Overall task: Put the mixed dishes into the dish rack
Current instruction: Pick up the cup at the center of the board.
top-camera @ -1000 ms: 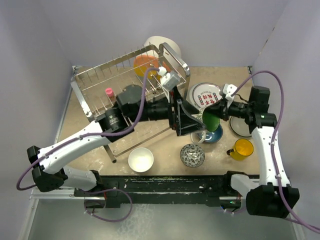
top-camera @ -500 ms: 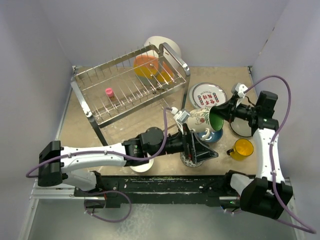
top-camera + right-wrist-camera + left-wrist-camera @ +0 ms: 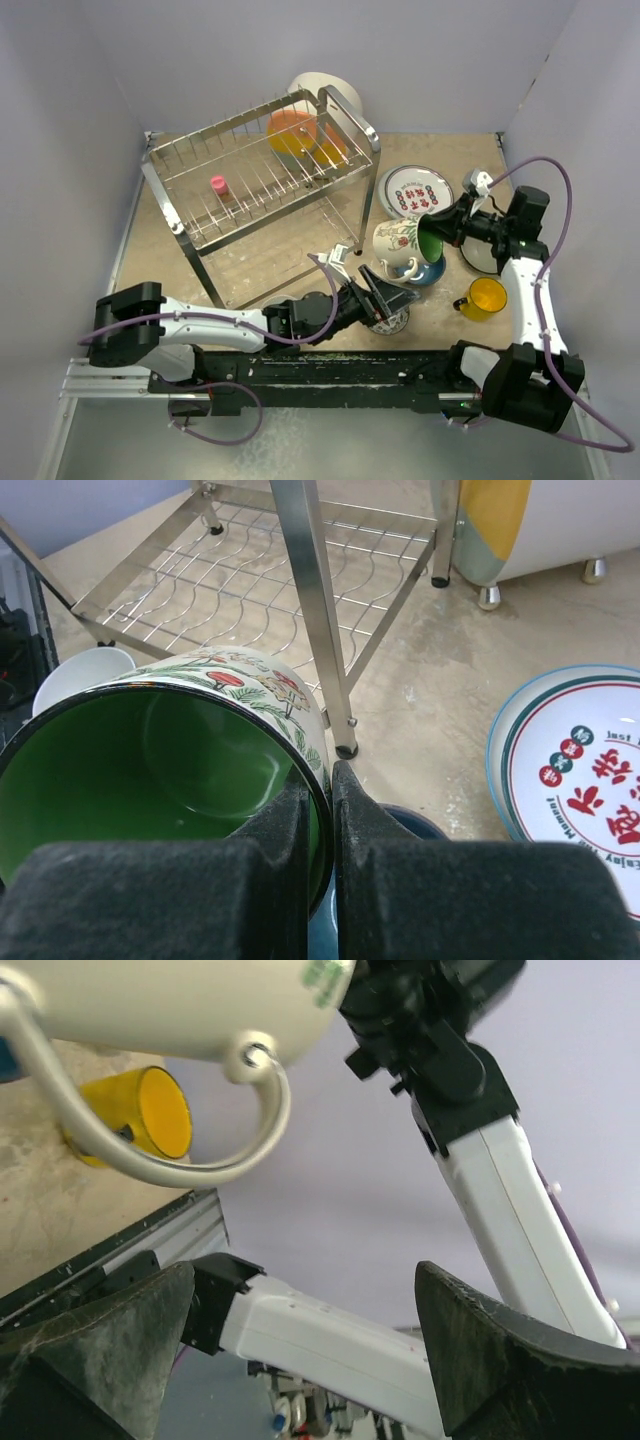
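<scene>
Top view: the right gripper [image 3: 432, 232] is pinching the green mug [image 3: 400, 242] by its rim. The mug is hanging on its side over the dark blue bowl [image 3: 435, 272], right of the worktop's middle, with its base pointing left toward the dish rack [image 3: 255, 175] in the far-left corner. The left gripper [image 3: 392, 298] is hovering spread just on the near side.

Left wrist view: the handle [image 3: 277, 1110] is looping above the wide-apart jaws.

Right wrist view: the fingers [image 3: 270, 880] are squeezing the rim wall, and the rack is lying beyond the mug's base. The left arm looks nearer.
</scene>
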You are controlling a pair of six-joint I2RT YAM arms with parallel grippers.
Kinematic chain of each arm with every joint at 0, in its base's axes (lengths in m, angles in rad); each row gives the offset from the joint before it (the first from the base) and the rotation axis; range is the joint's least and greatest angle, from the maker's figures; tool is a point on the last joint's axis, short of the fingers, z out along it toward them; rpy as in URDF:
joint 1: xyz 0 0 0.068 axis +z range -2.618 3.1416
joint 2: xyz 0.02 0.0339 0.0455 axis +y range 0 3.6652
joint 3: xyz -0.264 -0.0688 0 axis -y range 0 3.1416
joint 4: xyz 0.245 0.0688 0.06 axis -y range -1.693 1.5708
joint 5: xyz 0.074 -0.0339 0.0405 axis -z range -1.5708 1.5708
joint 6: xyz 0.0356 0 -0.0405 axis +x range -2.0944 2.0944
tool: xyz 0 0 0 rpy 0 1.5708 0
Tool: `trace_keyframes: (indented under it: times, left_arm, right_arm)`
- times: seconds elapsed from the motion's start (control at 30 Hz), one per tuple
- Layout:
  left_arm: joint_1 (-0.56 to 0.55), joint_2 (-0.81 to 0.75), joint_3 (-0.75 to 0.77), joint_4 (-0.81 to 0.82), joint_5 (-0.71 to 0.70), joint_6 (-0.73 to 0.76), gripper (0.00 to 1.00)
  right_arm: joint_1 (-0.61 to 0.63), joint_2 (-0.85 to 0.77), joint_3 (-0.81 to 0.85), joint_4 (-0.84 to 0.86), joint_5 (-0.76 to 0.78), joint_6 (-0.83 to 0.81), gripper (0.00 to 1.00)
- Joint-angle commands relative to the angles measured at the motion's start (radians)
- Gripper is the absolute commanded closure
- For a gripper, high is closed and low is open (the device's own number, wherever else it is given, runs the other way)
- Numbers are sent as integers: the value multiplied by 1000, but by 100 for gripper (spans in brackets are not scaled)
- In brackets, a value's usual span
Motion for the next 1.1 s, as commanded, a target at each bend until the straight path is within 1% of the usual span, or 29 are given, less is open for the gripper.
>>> trace_keyframes:
  times: [0.0,0.23,0.33,0.47,0.57,0.63,0.9,1.07]
  left_arm:
    - [-4,22,-34,78,-173,-223,7]
    - [-1,61,-36,101,-275,-357,4]
    - [13,90,-31,139,-274,-409,4]
    - [47,151,-25,253,-238,-470,9]
    - [66,186,-20,319,-223,-497,14]
    - [77,195,-21,363,-221,-495,16]
    - [118,181,-22,397,-207,-507,21]
    - [121,201,-20,438,-194,-512,33]
  right_arm:
    - [0,-4,-12,146,-117,121,100]
    - [7,13,-86,361,-124,310,100]
    - [22,17,-108,428,-123,367,100]
    - [40,18,-134,528,-121,458,100]
    - [43,20,-166,664,-128,591,100]
    - [50,20,-184,742,-138,646,100]
    - [83,20,-180,752,-155,639,100]
    - [88,20,-178,740,-155,624,100]
